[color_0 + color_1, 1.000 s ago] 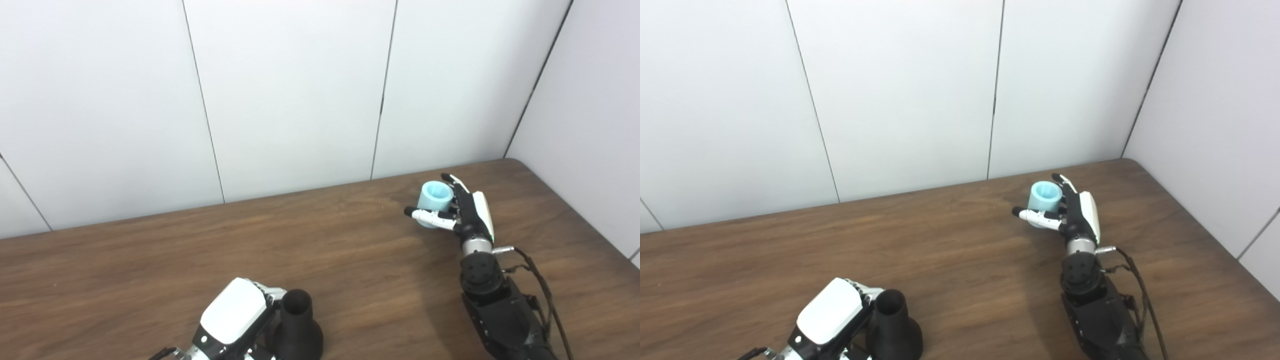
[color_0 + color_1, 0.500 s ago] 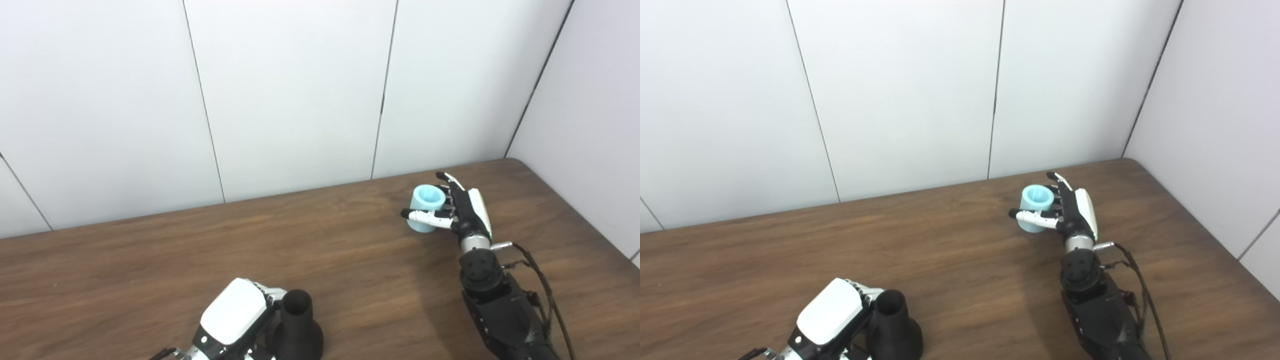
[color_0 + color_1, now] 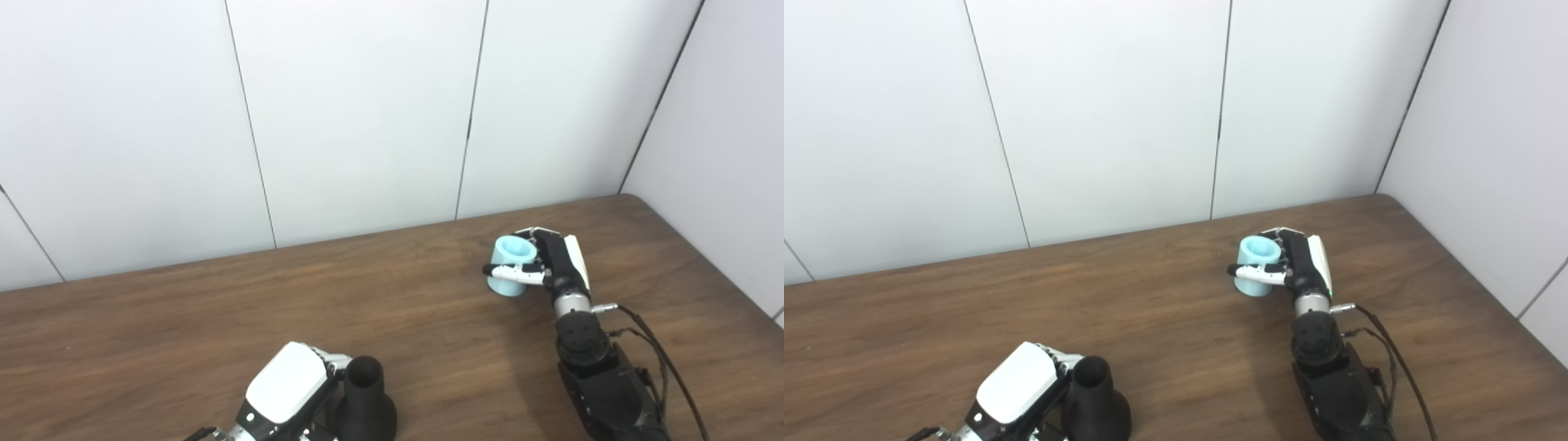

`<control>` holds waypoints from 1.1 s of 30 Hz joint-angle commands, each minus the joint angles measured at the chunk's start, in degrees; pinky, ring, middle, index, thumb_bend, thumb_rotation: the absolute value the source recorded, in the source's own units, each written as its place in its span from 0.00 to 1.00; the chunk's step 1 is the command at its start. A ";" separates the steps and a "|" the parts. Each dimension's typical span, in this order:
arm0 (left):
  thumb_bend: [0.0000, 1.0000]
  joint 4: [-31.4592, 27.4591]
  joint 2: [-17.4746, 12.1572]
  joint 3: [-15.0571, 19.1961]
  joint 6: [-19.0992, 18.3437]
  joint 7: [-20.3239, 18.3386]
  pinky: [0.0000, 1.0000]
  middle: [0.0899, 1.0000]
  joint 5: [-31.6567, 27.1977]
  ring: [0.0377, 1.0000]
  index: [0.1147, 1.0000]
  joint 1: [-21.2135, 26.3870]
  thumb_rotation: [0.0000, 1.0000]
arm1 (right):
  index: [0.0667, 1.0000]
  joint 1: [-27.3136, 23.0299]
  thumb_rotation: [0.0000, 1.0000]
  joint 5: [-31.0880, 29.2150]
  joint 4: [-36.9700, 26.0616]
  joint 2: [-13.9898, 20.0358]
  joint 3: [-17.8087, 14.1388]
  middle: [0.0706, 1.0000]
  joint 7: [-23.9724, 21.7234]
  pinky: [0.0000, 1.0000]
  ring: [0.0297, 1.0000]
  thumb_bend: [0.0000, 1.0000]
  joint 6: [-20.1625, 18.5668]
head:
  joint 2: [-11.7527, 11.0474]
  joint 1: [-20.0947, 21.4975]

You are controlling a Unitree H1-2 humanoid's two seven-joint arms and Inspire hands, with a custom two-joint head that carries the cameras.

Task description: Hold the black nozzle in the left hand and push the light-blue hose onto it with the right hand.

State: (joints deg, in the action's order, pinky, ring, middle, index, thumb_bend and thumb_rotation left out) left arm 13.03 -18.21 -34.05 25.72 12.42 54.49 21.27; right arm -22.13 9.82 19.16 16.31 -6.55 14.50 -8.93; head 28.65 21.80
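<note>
- Right robot hand (image 3: 554,263) was wrapped around the light-blue hose (image 3: 511,275), thumb across the front, fingers curled over the back rim; hose piece sat upright at the far right of the table (image 3: 184,318), open end up. Whether it rested on the wood or was just lifted could not be told.
- Left robot hand (image 3: 1020,383) was at the bottom edge, pressed against the side of the black nozzle (image 3: 1093,401); its fingers were hidden behind the white back shell, so a true grasp could not be confirmed.
- Nozzle stood on its flared base, narrow open neck up, well apart from the hose.
- Handling, judged: hose looked short, thick-walled, light, probably somewhat flexible; a mid-body grip seemed best, leaving the open mouth clear to slide over the neck. Squeezing too hard might oval the bore.
- Nozzle looked rigid with a matte surface; holding it low on the flare should leave the neck free and resist the push.
- Views: right eye view showed more of the nozzle's flared base; left eye view cut it closer at the bottom edge. Otherwise both showed the same.
</note>
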 commanded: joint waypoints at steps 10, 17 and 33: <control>0.53 0.30 -1.04 -0.65 0.56 -1.54 0.15 0.42 0.88 0.17 0.41 -1.28 0.00 | 0.46 0.15 0.00 -0.59 -3.08 0.47 0.12 0.44 -2.04 0.39 0.43 0.52 2.12 | 0.52 -0.35; 0.52 0.88 0.07 -0.93 0.32 -0.68 0.14 0.42 1.48 0.16 0.41 -1.52 0.00 | 0.47 2.16 0.00 -0.08 -13.15 1.19 1.83 0.43 -5.83 0.36 0.42 0.52 0.50 | 1.88 -3.30; 0.52 1.48 1.51 -1.06 -1.18 -1.70 0.14 0.42 2.10 0.17 0.41 -1.99 0.00 | 0.50 6.81 0.00 2.46 -38.76 -3.33 7.09 0.45 -12.43 0.30 0.36 0.51 1.44 | 3.58 -6.74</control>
State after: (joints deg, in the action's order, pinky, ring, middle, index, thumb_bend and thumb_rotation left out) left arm 13.00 -16.83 -34.12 25.11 11.47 55.00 21.17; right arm -13.73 11.44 -16.78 12.61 0.60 1.94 -10.44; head 32.17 15.12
